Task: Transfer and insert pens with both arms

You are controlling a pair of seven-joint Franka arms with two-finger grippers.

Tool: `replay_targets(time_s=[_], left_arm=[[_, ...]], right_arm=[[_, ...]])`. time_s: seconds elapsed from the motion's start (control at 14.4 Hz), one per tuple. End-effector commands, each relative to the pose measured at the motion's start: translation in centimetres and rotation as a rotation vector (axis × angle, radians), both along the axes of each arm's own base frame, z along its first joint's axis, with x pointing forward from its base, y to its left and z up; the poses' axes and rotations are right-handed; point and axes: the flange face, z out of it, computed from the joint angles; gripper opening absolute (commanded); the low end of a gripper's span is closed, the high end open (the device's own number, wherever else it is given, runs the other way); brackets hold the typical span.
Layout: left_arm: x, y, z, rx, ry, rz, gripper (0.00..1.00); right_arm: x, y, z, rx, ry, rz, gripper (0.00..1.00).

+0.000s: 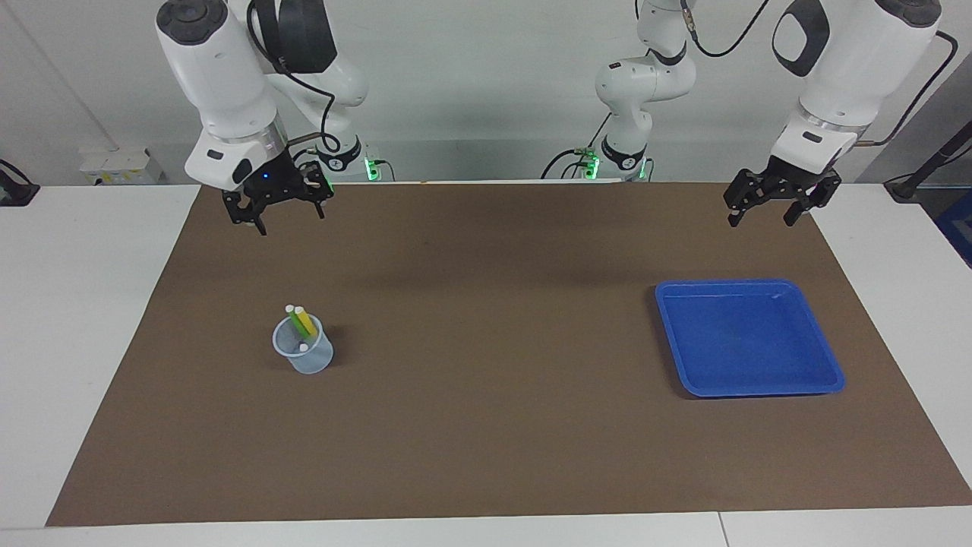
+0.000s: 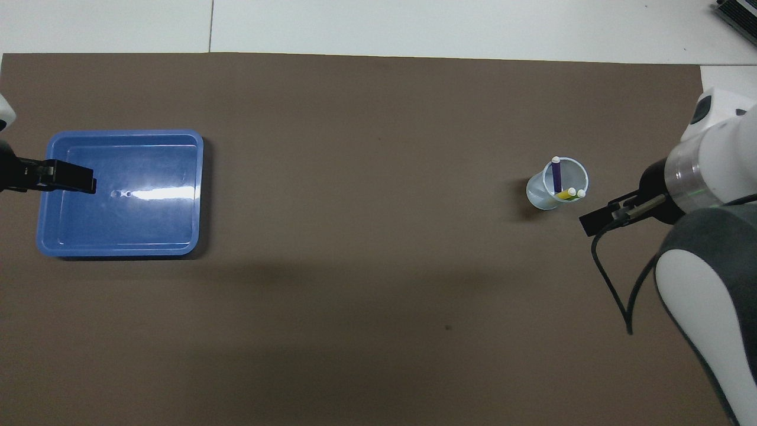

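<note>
Three pens stand in a clear cup [image 1: 307, 357] toward the right arm's end of the table. The yellow pen [image 1: 301, 319] and the green pen [image 1: 308, 329] lean together. The purple pen [image 2: 556, 177] shows best in the overhead view, beside the yellow pen [image 2: 565, 193]; the cup [image 2: 541, 195] shows there too. My right gripper [image 1: 291, 219] is open and empty, raised over the mat on the robots' side of the cup; it also shows in the overhead view [image 2: 597, 222]. My left gripper [image 1: 762, 220] is open and empty, raised near the blue tray's [image 1: 748, 338] robot-side edge.
The blue tray [image 2: 118, 225] lies empty toward the left arm's end of the table. A brown mat [image 1: 486, 395] covers the table. The left gripper's black finger [image 2: 65, 177] overlaps the tray's edge in the overhead view.
</note>
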Motion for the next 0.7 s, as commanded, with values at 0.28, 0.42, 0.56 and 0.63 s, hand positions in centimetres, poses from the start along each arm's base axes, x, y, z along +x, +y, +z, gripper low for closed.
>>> replay_targets(time_s=[0.28, 0.42, 0.56, 0.63], left_arm=[[-0.7, 0.1, 0.6, 0.023, 0.003, -0.008, 1.00], [-0.7, 0.1, 0.6, 0.023, 0.003, -0.007, 1.00], [-0.7, 0.1, 0.6, 0.023, 0.004, -0.008, 1.00], [-0.7, 0.1, 0.6, 0.023, 0.003, -0.008, 1.00]], right_arm=[[-0.7, 0.3, 1.1, 0.033, -0.016, -0.102, 1.00], [-0.7, 0.0, 1.0, 0.036, -0.012, -0.109, 1.00], [-0.9, 0.4, 1.0, 0.036, -0.011, -0.126, 1.00], [-1.0, 0.4, 1.0, 0.037, -0.012, -0.132, 1.00]])
